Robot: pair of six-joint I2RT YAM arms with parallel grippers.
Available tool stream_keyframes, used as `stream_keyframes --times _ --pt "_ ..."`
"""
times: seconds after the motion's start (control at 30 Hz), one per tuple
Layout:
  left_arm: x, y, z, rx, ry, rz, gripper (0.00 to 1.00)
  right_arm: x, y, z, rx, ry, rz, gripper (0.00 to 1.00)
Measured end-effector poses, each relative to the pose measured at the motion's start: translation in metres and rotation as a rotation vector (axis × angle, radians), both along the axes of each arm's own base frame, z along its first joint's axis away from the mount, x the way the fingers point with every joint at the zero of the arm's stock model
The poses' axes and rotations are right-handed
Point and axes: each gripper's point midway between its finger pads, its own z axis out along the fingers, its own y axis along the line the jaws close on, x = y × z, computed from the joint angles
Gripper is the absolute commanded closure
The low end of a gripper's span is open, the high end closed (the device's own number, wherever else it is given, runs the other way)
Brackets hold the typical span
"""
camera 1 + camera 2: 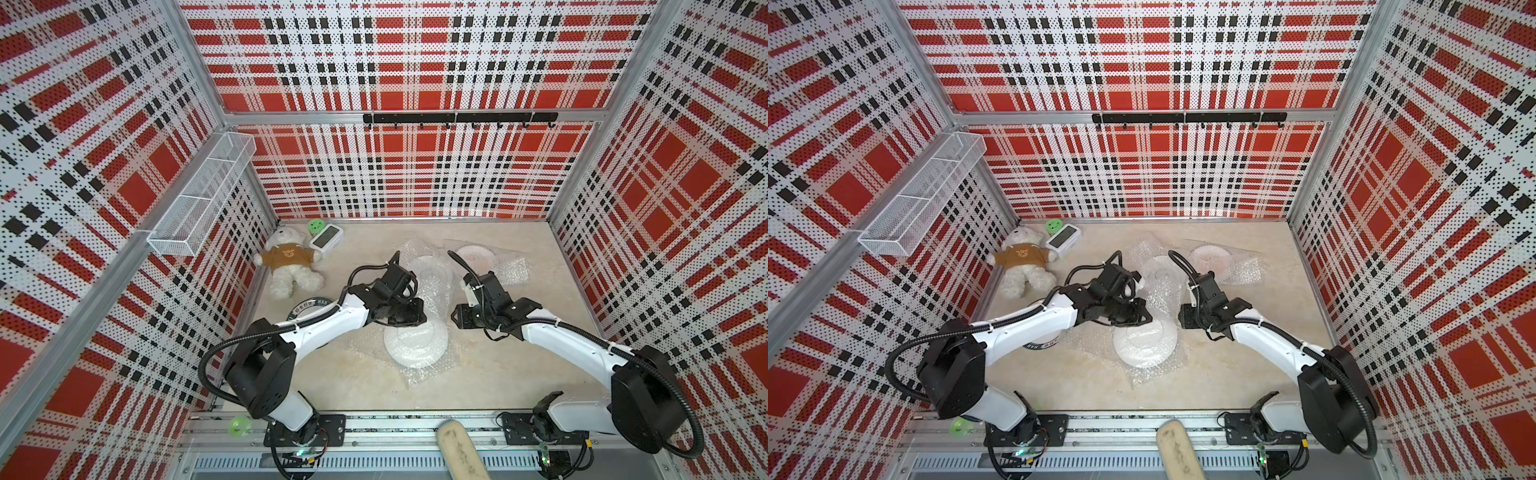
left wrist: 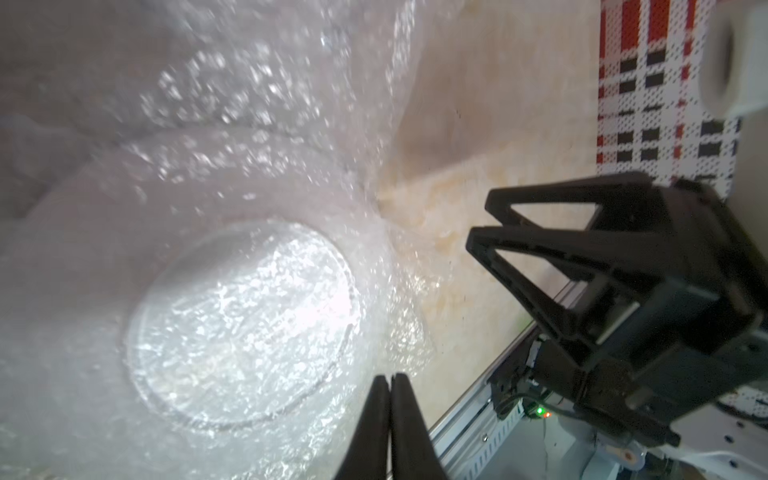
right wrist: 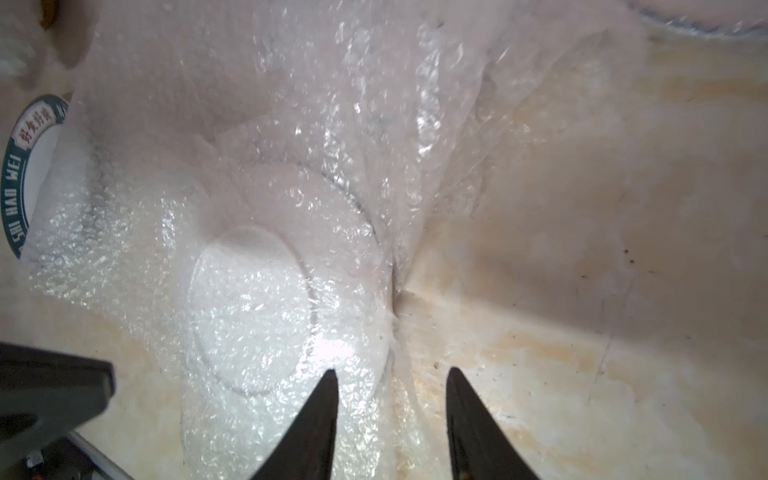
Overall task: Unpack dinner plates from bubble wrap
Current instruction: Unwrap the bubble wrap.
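Mostly veiled by shiny bubble wrap (image 1: 417,376), a white plate (image 1: 415,345) lies on the bench (image 1: 353,386) near closed left jaws and parted right jaws, while the left arm (image 1: 324,324) half hides a lettered plate (image 1: 300,311) inside plaid walls (image 1: 415,174).

Robot lab test booth — plaid perforated panels (image 1: 415,178), aluminium framing (image 1: 291,119), two rail-mounted arms (image 1: 324,328)

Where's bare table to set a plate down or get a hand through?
Free: near-right corner between the wrapped plate and right wall; the strip along the front rail; back strip between the clock and pinkish plate. Crowded: centre, where bubble wrap, the middle plate, left arm and right arm meet; teddy bear fills the far-left corner.
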Motion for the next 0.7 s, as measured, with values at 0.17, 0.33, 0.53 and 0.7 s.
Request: stream_keyframes --times 0.17,0.33,0.53,0.7 --pt "-0.013 0.01 -0.041 0.07 0.094 0.028 0.92 -0.01 0.003 -0.036 -0.06 0.099 0.034 0.55" --pt "-0.011 0.012 -0.059 0.109 0.119 0.045 0.92 -0.015 -0.001 -0.054 -0.094 0.145 0.035 0.6" --pt "-0.011 0.017 -0.071 0.14 0.129 0.054 0.92 -0.013 -0.002 -0.066 -0.121 0.158 0.035 0.65" --pt "-0.011 0.021 -0.075 0.151 0.129 0.054 0.92 -0.002 0.006 -0.07 -0.126 0.151 0.052 0.69"
